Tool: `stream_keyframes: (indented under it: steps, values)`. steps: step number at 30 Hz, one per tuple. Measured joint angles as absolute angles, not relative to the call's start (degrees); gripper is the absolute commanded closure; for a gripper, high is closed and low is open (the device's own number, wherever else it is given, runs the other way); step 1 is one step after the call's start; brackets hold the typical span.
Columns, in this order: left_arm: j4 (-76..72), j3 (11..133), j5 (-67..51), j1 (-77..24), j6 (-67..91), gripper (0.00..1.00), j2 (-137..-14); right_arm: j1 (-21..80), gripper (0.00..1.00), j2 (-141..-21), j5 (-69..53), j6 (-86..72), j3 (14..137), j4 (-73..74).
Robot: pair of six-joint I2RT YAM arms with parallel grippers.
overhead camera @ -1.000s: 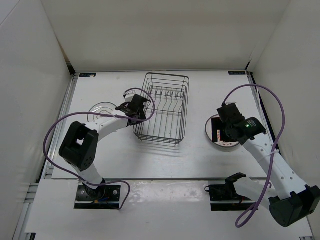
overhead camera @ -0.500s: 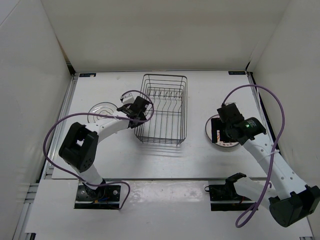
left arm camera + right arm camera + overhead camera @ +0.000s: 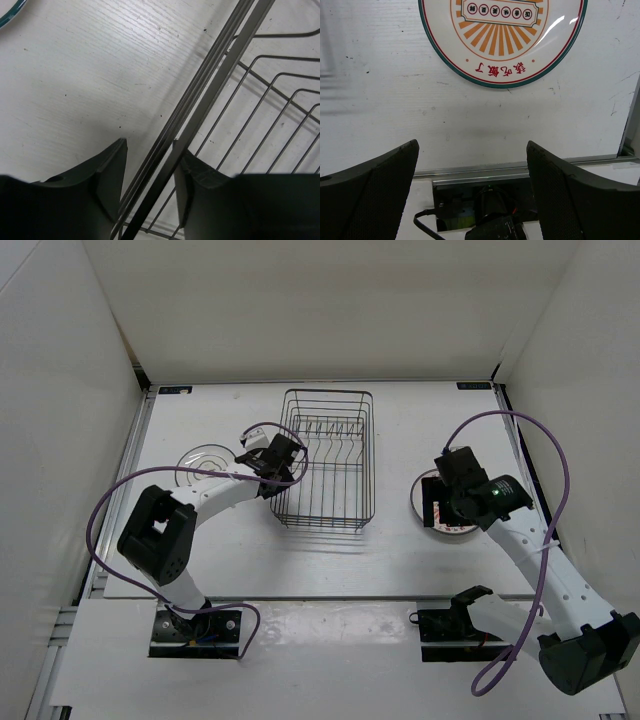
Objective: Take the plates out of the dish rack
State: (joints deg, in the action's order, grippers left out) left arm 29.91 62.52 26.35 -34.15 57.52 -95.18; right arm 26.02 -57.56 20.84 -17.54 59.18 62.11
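We've got left end effector [image 3: 150, 156] straddling the left rim of dish rack [image 3: 372, 460], rack extending right, long axis front-to-back. Right end effector [image 3: 472, 146] spread wide, empty, over sunburst plate [image 3: 502, 40].

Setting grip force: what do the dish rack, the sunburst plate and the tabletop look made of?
The dish rack: thin metal wire, dark matte coating, judging by its slim straight rods. The plate: glazed ceramic or melamine; glossy highlight over printed orange rays. The table: probably white-painted wood; faint grain and scuffs show.
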Motion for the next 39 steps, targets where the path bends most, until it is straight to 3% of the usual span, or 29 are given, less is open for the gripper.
stream_keyframes:
  steps: [1, 4, 13, 24, 32, 39]
  values:
    - [29.82, 62.52, 26.15, -34.15, 57.23, 0.43, -95.18, 26.02, 0.10, -57.47, 20.82, -17.54, 59.16, 62.08]
    - [29.76, 62.70, 24.36, -34.13, 56.29, 0.02, -95.20, 26.02, 0.10, -57.25, 20.82, -17.56, 59.16, 62.08]
    - [27.00, 66.50, 19.25, -34.13, 52.86, 0.00, -95.24, 26.02, 0.10, -56.36, 20.71, -17.54, 58.15, 62.15]
    - [23.99, 77.08, 9.87, -33.93, 30.59, 0.00, -90.63, 26.02, 0.10, -55.92, 20.51, -17.52, 57.10, 61.78]
    - [24.64, 57.58, 13.23, -30.11, 28.27, 0.00, -70.74, 26.72, 0.10, -55.00, 20.21, -17.43, 55.92, 61.25]
    - [26.79, 47.18, 15.22, -27.75, 27.49, 0.00, -67.22, 27.90, 0.10, -54.61, 21.69, -17.56, 55.57, 60.95]
